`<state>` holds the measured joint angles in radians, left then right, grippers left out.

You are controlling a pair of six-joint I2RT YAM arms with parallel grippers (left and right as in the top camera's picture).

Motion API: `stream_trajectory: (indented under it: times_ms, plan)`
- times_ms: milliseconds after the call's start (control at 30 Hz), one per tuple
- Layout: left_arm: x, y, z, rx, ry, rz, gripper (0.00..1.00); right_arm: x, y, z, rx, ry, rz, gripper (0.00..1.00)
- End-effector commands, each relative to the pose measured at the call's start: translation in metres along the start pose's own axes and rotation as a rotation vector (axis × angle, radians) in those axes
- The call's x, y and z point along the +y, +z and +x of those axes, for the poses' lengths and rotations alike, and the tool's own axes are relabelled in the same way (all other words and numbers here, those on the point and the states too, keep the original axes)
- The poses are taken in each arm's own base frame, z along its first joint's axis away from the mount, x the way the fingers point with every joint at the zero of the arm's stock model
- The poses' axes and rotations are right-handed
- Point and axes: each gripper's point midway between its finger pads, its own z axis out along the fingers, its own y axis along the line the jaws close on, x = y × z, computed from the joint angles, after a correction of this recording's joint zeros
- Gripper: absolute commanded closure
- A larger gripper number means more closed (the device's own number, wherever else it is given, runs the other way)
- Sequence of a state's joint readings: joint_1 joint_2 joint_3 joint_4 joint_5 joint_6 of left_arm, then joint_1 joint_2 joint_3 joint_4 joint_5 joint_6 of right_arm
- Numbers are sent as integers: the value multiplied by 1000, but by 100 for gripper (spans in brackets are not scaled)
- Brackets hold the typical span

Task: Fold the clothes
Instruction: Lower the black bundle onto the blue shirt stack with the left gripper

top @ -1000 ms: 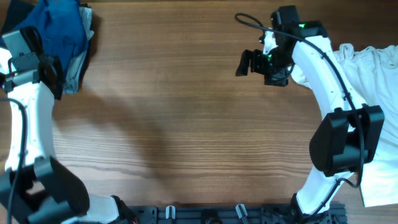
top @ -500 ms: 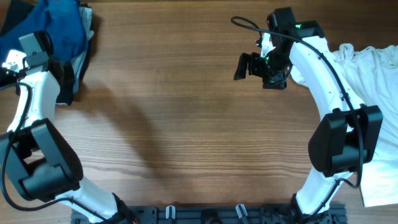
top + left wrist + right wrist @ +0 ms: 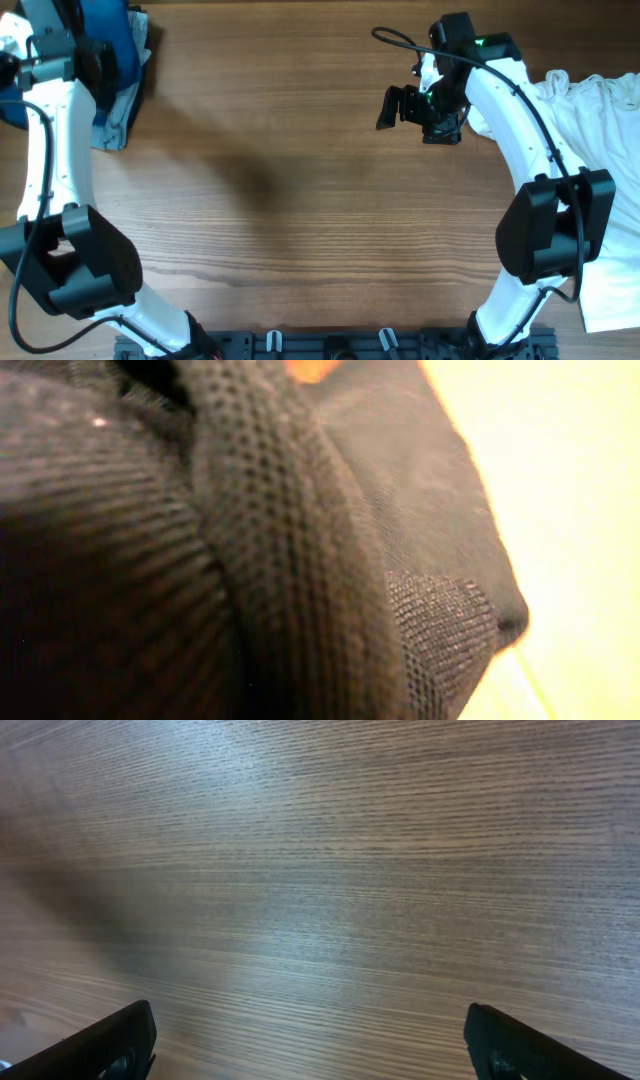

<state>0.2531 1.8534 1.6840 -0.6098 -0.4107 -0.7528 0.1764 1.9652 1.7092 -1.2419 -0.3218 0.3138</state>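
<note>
Black fine-knit fabric, the clothes point(image 3: 250, 540), fills the left wrist view and hides that gripper's fingers; a folded edge of it hangs against a bright background at the right. In the overhead view my left gripper point(image 3: 100, 60) is at the far left corner, over the pile of garments, shut with the black cloth right at its jaws. My right gripper point(image 3: 392, 105) hovers over bare wood at the back right, wide open. Its two fingertips point(image 3: 120, 1040) stand far apart with nothing between them.
A blue shirt point(image 3: 105, 30) lies on a light grey garment point(image 3: 115, 115) at the back left corner. A white T-shirt point(image 3: 600, 110) is spread along the right edge, behind the right arm. The wooden table point(image 3: 300, 200) stretches between the arms.
The left arm has swung toward the back left corner, carrying its gripper farther back over the garment pile. The right arm has barely moved.
</note>
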Motion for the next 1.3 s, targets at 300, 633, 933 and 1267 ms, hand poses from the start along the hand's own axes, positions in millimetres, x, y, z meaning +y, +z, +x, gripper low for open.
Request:
stream_trajectory:
  times_ms: [300, 633, 933, 1267]
  plan:
    - [25, 0, -40, -123, -35, -90, 96, 6, -1, 2, 8, -3, -16, 0]
    - [26, 58, -3, -59, -7, -119, 96, 4, -1, 8, 29, 4, -9, 0]
    - [25, 89, 13, -57, -13, -121, 96, 4, -1, 12, 49, 12, -10, 0]
    - [13, 127, 38, -26, -48, -57, 96, 4, -2, 21, 86, 46, -15, 0]
